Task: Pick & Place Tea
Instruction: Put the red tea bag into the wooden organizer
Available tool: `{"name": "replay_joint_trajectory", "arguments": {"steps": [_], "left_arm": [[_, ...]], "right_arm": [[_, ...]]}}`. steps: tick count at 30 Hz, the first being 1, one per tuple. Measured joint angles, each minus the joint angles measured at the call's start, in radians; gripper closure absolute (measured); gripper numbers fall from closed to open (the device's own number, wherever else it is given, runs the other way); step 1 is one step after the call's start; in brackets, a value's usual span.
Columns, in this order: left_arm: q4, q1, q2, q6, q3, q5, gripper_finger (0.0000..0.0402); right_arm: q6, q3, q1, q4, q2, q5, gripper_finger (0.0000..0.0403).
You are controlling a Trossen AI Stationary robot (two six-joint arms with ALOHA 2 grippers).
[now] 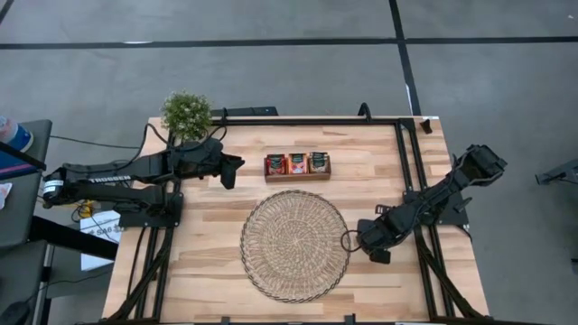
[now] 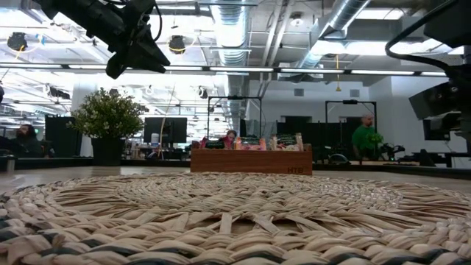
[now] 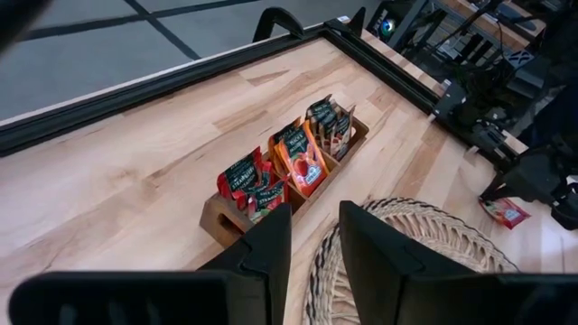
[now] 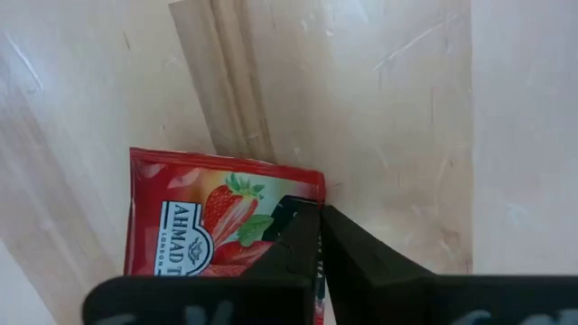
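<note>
We take the round woven mat (image 1: 294,246) at the table's middle as our landmark. Just off its right rim, the right gripper (image 4: 318,215) is low over the wood with its fingers pressed together on the edge of a red strawberry tea sachet (image 4: 221,217). The sachet lies flat on the table, its body extending away from the fingertips to one side, so only its margin is pinched. Beyond the mat's far rim, the wooden tray (image 1: 297,165) holds more sachets upright in three compartments. The left gripper (image 3: 314,236) hovers beyond the mat's far-left rim, fingers slightly apart and empty. We judge the right arm nearer.
</note>
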Motion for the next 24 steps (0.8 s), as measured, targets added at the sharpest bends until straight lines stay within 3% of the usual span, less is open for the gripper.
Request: {"name": "replay_joint_trajectory", "arguments": {"steps": [8, 15, 24], "left_arm": [[0.004, 0.000, 0.000, -0.002, 0.000, 0.005, 0.0314], [0.061, 0.000, 0.000, -0.034, 0.000, 0.085, 0.0314], [0.280, 0.000, 0.054, -0.129, 0.000, 0.165, 0.0314]], "right_arm": [[0.001, 0.006, -0.029, -0.012, -0.025, 0.008, 0.0402], [-0.018, 0.136, -0.034, -0.170, -0.096, 0.210, 0.0403], [-0.261, 0.401, -0.084, -0.292, -0.054, 0.482, 0.0403]]}}
